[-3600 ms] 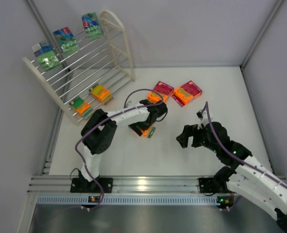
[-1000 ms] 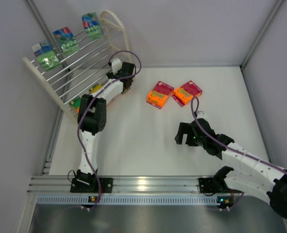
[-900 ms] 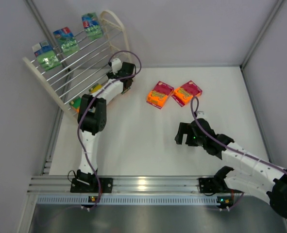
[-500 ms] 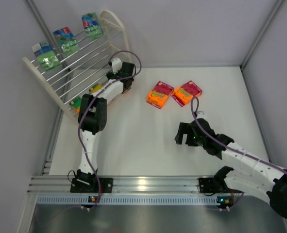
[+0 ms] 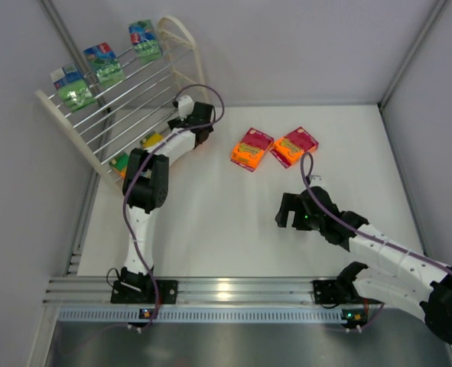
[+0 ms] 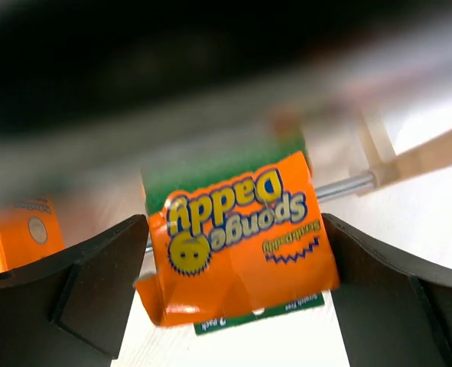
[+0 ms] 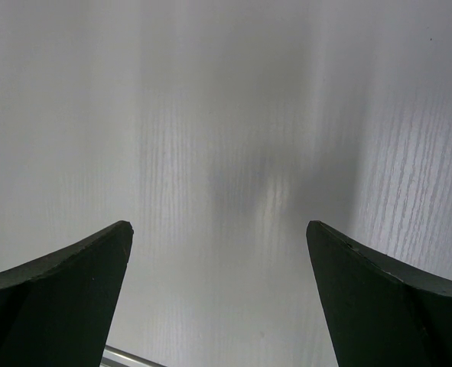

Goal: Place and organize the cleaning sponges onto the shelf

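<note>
While parked at the shelf's (image 5: pixel 134 99) bottom tier, orange sponge pack (image 6: pixel 241 222) between the left gripper's (image 6: pixel 233 233) fingers (image 6: pixel 95 283) (squeezed or freed, cannot tell), looks mid-placement; calls for letting go, backing out, then fetching two packs (image 5: pixel 251 148) off the table (image 5: pixel 210 229).

Both arms are wearing white shells over their links, with chunky black housings at the joints, on the left arm (image 5: pixel 145 183) and the right arm (image 5: pixel 386 256) alike. A purple cable (image 5: pixel 210 95) is looping off the left wrist, and a second one is running along the right arm. Black base blocks (image 5: pixel 141 289) are sitting at 6 o'clock, with a green light (image 5: pixel 350 313) glowing by the right one. The left fingers (image 6: pixel 95 290) and right fingers (image 7: pixel 57 298) are showing matte black, smooth and wedge-shaped.
</note>
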`<state>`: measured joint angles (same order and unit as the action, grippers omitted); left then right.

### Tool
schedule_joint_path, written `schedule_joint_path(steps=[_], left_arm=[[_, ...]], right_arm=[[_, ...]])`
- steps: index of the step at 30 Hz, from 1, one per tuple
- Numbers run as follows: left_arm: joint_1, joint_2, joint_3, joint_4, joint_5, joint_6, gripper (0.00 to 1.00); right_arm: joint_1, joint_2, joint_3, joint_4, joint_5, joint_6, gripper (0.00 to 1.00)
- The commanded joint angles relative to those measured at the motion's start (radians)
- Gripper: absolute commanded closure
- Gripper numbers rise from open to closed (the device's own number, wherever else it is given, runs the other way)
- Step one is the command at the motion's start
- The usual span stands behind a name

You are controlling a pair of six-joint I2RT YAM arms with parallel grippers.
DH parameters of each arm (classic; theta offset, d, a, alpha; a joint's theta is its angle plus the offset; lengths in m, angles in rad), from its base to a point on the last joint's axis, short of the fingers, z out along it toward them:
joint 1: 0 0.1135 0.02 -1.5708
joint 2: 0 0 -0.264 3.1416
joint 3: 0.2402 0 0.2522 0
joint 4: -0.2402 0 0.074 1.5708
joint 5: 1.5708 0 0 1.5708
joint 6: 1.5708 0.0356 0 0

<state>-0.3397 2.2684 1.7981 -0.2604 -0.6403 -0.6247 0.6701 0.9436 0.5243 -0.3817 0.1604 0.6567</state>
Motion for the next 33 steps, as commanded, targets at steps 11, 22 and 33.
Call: schedule_joint_path(steps=[11, 22, 33], left_arm=[[-0.027, -0.092, -0.075, 0.043, -0.042, -0.078, 0.09], [-0.025, -0.053, -0.01, 0.049, -0.075, -0.029, 0.28], [-0.015, -0.023, 0.006, 0.138, -0.052, 0.013, 0.26]], right_arm=[[-0.009, -0.037, -0.01, 0.049, 0.005, 0.011, 0.01], [-0.01, -0.019, -0.006, 0.053, 0.005, 0.011, 0.01], [-0.01, -0.003, -0.004, 0.058, 0.005, 0.015, 0.01]])
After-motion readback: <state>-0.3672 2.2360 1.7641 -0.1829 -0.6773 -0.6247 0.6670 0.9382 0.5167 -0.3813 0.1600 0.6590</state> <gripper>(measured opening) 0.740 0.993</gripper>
